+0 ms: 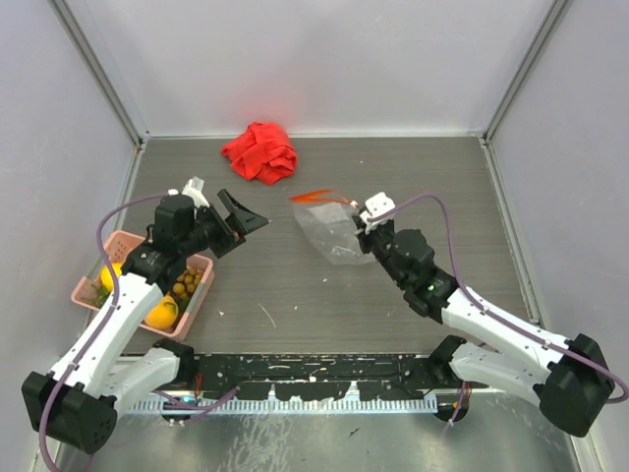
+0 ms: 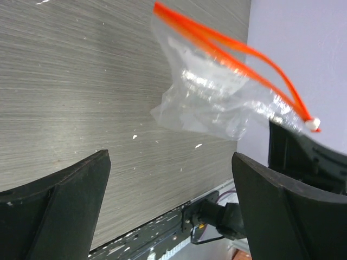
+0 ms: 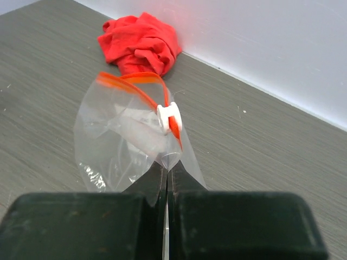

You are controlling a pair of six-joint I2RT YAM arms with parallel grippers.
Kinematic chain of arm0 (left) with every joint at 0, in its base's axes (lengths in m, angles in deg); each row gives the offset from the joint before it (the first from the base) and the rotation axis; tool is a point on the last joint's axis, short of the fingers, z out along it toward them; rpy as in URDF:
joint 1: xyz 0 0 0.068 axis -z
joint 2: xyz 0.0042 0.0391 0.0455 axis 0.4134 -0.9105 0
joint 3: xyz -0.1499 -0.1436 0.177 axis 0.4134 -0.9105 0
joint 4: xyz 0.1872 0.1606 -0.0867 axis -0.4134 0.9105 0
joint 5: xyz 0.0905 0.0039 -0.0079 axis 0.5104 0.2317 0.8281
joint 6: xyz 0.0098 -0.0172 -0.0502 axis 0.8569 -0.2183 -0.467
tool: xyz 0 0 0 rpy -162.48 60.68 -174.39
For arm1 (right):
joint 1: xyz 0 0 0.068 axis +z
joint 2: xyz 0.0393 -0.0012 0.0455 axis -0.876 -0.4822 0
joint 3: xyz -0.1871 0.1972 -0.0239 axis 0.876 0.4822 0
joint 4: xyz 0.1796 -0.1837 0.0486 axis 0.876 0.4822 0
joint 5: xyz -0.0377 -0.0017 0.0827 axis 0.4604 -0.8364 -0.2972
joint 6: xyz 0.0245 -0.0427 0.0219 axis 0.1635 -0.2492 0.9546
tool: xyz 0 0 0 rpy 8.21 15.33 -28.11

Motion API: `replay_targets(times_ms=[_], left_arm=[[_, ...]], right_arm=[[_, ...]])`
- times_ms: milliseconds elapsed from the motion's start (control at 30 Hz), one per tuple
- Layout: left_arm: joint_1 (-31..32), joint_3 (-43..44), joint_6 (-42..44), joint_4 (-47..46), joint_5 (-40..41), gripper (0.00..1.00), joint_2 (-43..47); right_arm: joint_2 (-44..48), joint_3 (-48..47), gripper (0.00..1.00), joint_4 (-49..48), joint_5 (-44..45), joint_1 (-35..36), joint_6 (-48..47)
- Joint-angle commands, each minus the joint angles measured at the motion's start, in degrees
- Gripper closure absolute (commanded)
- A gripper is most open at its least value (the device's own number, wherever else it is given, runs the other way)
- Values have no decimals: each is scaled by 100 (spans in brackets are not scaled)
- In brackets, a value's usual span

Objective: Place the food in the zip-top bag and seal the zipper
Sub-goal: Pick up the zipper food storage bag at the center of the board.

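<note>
The clear zip-top bag (image 1: 332,228) hangs above the table, mouth open, its orange-red zipper (image 1: 316,196) on top. My right gripper (image 1: 366,224) is shut on the bag's corner just below the white slider tab (image 3: 167,116). In the right wrist view the bag (image 3: 116,143) hangs from my closed fingers (image 3: 157,181). My left gripper (image 1: 243,218) is open and empty, held above the table left of the bag; its view shows the bag (image 2: 217,100) ahead. The food lies in the pink basket (image 1: 93,282): a lemon (image 1: 109,274), an orange (image 1: 161,313), olive-brown grapes (image 1: 187,282).
A crumpled red cloth (image 1: 259,151) lies at the back of the table, also in the right wrist view (image 3: 140,44). The pink basket stands at the left edge. Grey walls enclose the table on three sides. A black rail (image 1: 314,372) runs along the near edge.
</note>
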Motion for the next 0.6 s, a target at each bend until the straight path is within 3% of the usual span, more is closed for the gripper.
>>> replay_targets(times_ms=[0, 333, 567], left_arm=[[-9, -46, -506, -839, -76, 6, -196], [105, -349, -1317, -1455, 195, 11, -788], [230, -445, -1689, -1569, 182, 19, -1284]], right_arm=[[120, 173, 100, -430, 895, 587, -479], [-174, 423, 100, -652, 1839, 1706, -814], [-249, 442, 100, -721, 2103, 2028, -955]])
